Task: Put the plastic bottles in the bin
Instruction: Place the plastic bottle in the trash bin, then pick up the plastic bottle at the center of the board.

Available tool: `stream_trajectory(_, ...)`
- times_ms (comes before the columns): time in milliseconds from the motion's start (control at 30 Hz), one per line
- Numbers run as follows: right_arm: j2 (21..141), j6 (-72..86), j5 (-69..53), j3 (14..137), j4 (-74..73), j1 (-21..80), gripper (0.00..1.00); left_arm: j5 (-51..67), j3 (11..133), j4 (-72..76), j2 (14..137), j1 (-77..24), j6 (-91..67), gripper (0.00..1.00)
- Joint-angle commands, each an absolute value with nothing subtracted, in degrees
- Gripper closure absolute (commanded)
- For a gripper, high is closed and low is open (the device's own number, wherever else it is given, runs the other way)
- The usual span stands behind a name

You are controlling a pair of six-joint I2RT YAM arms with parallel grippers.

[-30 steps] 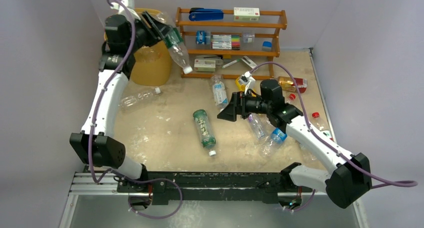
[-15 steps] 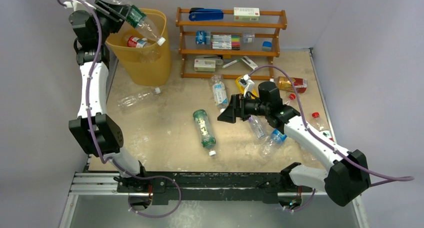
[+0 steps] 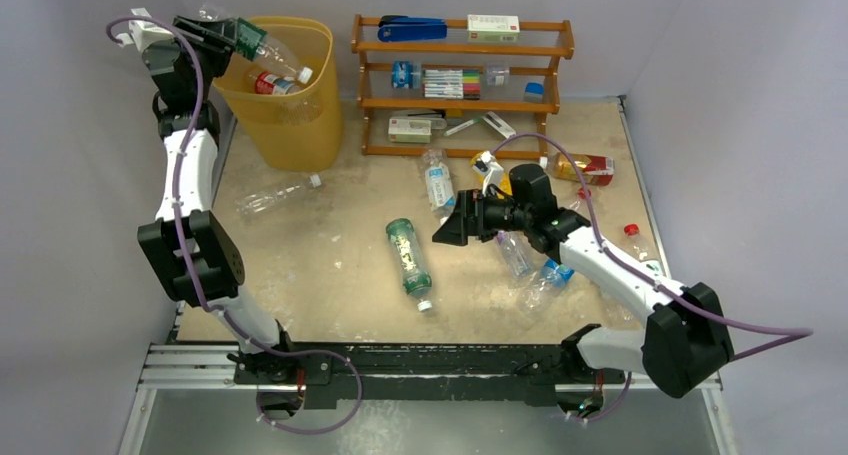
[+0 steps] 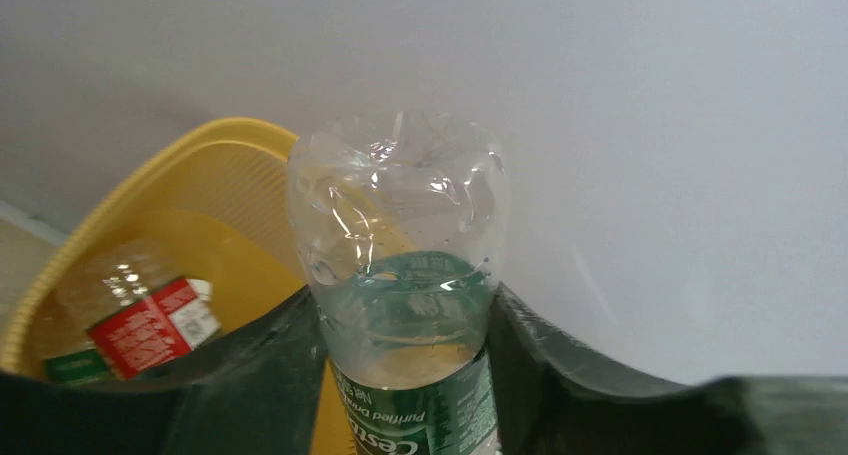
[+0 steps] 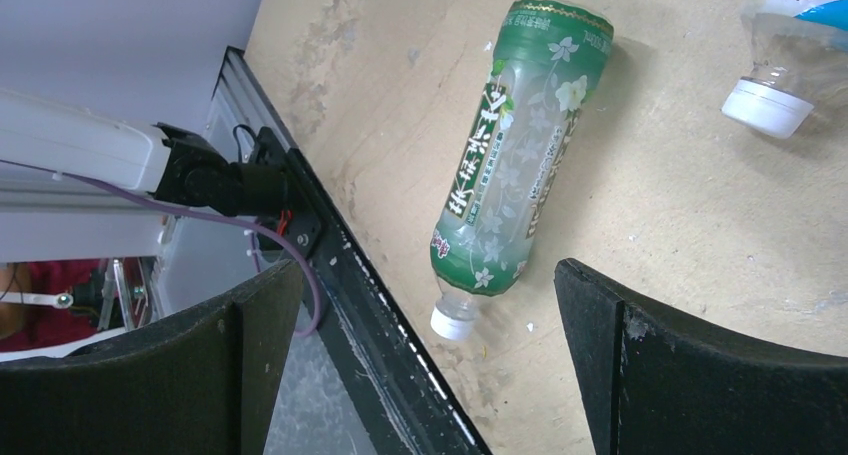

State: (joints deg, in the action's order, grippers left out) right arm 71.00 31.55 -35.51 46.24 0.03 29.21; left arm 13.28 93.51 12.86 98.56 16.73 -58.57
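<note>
Left fingers swung clear bottle over the bin rim.

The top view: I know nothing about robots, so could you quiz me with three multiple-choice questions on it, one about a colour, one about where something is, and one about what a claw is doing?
1. What colour is the bin?
A) blue
B) white
C) yellow-orange

2. Where is the flowered green bottle?
A) in the bin
B) lying on the table
C) hanging in mid-air

3. What is the left gripper doing?
A) gripping a clear bottle at the bin
B) standing open and empty
C) resting shut on the table with nothing in it

Answers:
1 C: its translucent walls are yellow-orange.
2 B: it lies on its side on the table between the two arms.
3 A: its fingers pinch the clear bottle, whose cap end reaches over the bin's opening.
</note>
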Motion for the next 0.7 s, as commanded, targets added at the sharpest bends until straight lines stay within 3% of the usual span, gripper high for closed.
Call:
stream_trajectory(0,71.3,31.1,-36.2,46.7,2.6,29.3,0.01,9.3,94.2,13.2,99.8,16.9,-54.3,0.42)
stream_trajectory(67,71.5,31.0,-36.3,46.8,2.6,29.3,0.01,8.1,95.2,9.8,100.3,16.9,-52.9,0.23)
stream_trajectory(100,71.7,31.0,-36.2,46.8,2.6,29.3,0.01,7.9,96.1,8.4,100.8,16.9,-52.1,0.21)
stream_trajectory(367,72.2,30.9,-36.4,47.4,2.6,29.3,0.01,7.9,103.1,-0.1,102.0,16.9,-50.8,0.19)
stream_trajectory(667,72.6,31.0,-36.3,47.5,2.4,29.4,0.01,10.7,102.5,-6.2,94.9,16.8,-51.5,0.18)
